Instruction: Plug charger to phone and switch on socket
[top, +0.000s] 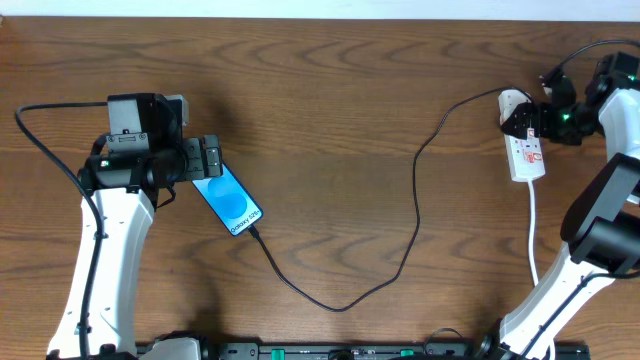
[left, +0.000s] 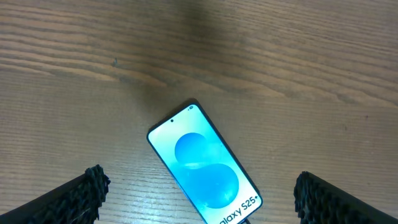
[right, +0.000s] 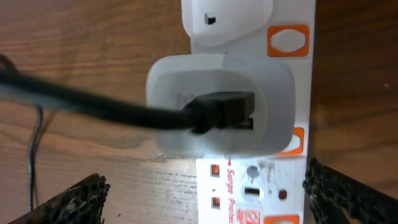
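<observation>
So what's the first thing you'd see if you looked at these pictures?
The phone with its bright blue screen, lying flat on the left of the brown wooden table. Next, the long black charger looping from the phone's lower end across to the white socket on the right, where a white adapter sits plugged in.

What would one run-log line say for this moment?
left jaws open over phone | right jaws open over socket | charger spans socket to phone
</observation>
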